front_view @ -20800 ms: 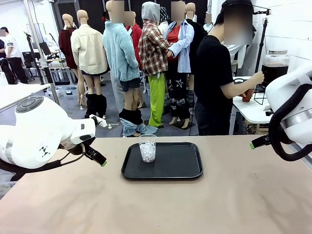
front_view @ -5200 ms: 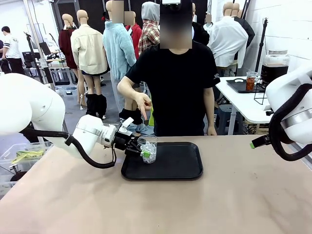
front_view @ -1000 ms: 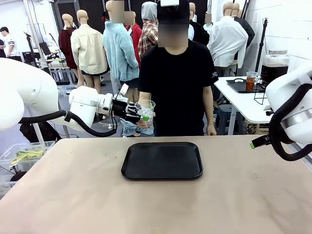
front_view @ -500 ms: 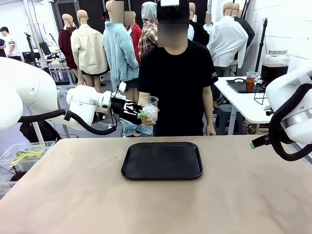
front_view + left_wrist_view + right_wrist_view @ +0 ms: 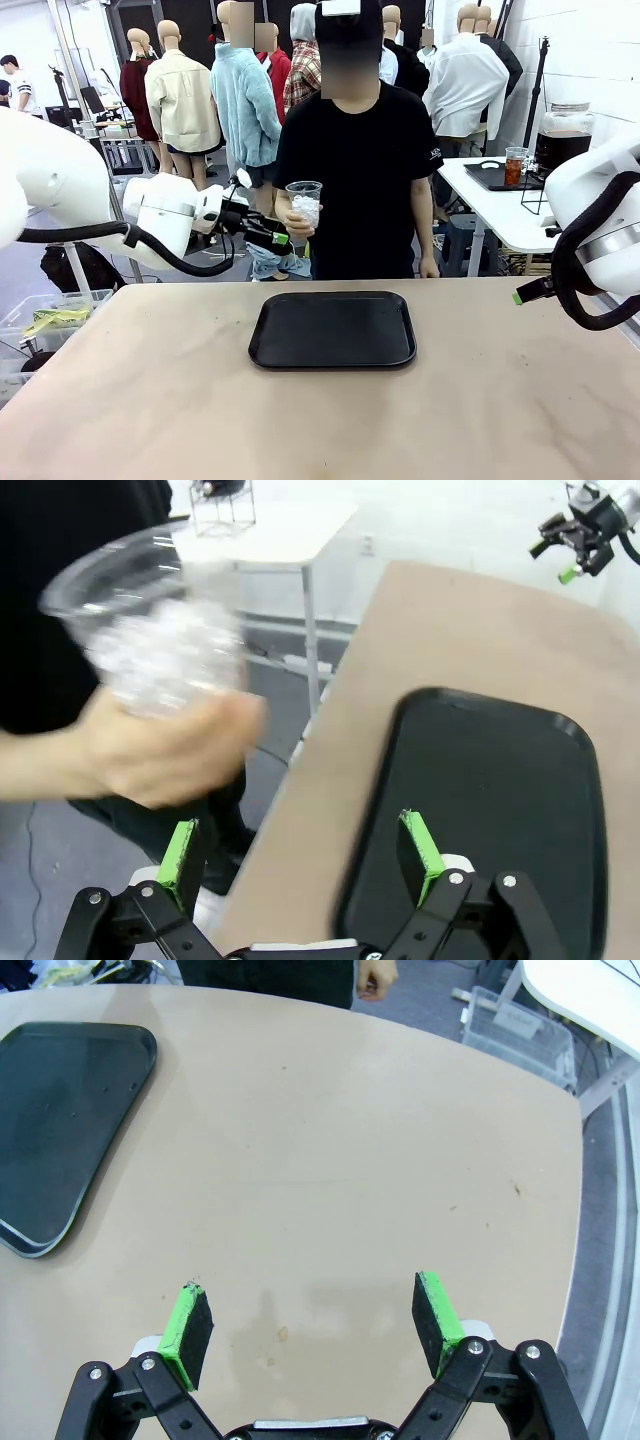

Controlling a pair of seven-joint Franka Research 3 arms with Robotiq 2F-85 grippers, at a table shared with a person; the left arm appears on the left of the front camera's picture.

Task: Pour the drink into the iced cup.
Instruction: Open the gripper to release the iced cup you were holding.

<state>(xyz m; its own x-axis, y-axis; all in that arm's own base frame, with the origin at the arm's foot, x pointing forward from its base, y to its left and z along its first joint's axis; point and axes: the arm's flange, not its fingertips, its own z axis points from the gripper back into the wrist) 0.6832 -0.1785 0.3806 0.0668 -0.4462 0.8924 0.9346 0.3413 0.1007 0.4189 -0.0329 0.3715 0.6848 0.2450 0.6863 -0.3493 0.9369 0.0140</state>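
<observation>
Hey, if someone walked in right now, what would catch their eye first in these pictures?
First, the clear cup of ice, held up in the person's hand beyond the far edge of the table, with the robot's left hand open just beside it. Below, the black tray lies mid-table. A jar of dark drink stands by the white side table at far right.

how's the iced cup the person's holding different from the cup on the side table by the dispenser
Contents: the iced cup holds whitish ice and no drink that I can see; the side-table cup holds reddish liquid.
Support: the iced cup is held up in the person's hand; the side-table cup stands on a dark tray on the white side table.
Both are clear cups.
</observation>
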